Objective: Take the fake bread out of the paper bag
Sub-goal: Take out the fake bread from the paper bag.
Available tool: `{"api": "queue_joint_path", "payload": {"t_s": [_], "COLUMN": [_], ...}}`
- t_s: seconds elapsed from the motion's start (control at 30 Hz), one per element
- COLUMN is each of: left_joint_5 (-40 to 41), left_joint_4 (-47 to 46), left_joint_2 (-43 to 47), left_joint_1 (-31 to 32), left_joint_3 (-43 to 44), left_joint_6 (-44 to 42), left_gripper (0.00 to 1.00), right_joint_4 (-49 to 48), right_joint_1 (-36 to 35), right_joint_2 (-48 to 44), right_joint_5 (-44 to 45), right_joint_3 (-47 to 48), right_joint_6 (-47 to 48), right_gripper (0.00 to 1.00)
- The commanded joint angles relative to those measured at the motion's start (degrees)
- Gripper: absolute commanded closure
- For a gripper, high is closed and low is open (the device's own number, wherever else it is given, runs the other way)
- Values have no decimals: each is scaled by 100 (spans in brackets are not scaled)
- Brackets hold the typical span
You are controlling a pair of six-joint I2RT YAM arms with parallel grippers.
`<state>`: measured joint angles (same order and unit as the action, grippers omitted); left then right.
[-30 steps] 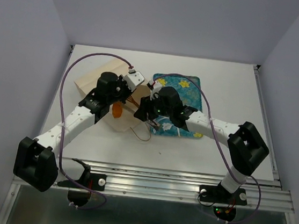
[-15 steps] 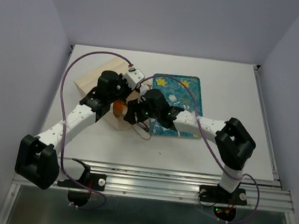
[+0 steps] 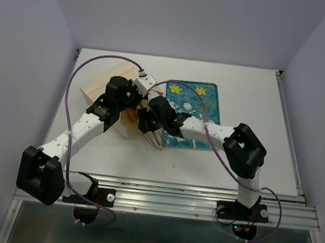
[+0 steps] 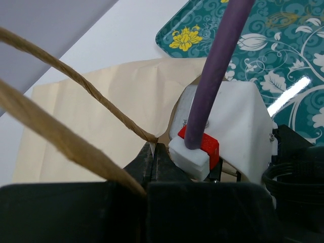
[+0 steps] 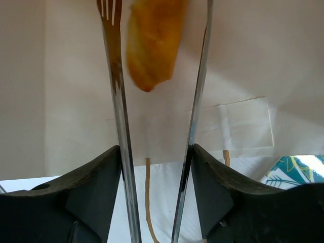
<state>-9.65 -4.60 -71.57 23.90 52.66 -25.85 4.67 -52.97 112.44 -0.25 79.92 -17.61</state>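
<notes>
White desk (image 3: 246,160) with plain grey walls round it, nothing fancy. The paper bag (image 3: 99,84) is lying on its side at the left, mouth facing the teal floral tray (image 3: 208,103), and both arms are bunched up at that mouth.

Pretty sure the split is one arm holds, the other fetches. The left hand (image 4: 152,152) is pinched fully closed on the bag's rim, right where a string handle (image 4: 76,78) is fixed to the paper. My guess is it's keeping the mouth lifted open so the bag doesn't sag or slide while the other arm digs around. The left arm is stretched forward across the bag, wrist tipped down toward the rim.

The right arm is folded back hard at the elbow, forearm running left over the tray's near edge. The right hand (image 5: 157,15) is poked inside the bag, holding long thin metal tongs (image 5: 119,126) spread apart. One piece of the fake bread (image 5: 152,45) sits between them near the tips, glossy and orange, closer to the forked tong arm with a clear gap on the other side. So it's lined up but not gripped. Can't tell which bread it is, and the others aren't visible. Nothing's on the tray yet
</notes>
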Motion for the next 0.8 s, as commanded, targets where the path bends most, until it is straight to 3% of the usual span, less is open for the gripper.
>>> {"api": "queue_joint_path", "payload": {"t_s": [0.0, 0.07, 0.2, 0.33, 0.43, 0.77], "left_joint_5": [-292, -283, -274, -257, -204, 218], "left_joint_4": [-304, -305, -313, -331, -357, -428], "left_joint_2": [11, 20, 20, 20, 3, -120], "left_joint_1": [97, 97, 89, 97, 97, 97], "left_joint_3": [271, 262, 262, 262, 253, 332], "left_joint_6": [27, 27, 27, 18, 36, 185], "left_gripper": [100, 100, 100, 100, 100, 100], "right_joint_4": [-27, -18, -10, -18, -18, -18], "right_joint_1": [-223, -223, -223, -223, -223, -223], "right_joint_2": [41, 41, 41, -3, -99, -1127], "right_joint_5": [-1, -19, -247, -256, -133, -150], "right_joint_3": [331, 357, 366, 375, 349, -152], "right_joint_6": [302, 328, 319, 293, 284, 284], "right_gripper": [40, 41, 55, 83, 96, 99]}}
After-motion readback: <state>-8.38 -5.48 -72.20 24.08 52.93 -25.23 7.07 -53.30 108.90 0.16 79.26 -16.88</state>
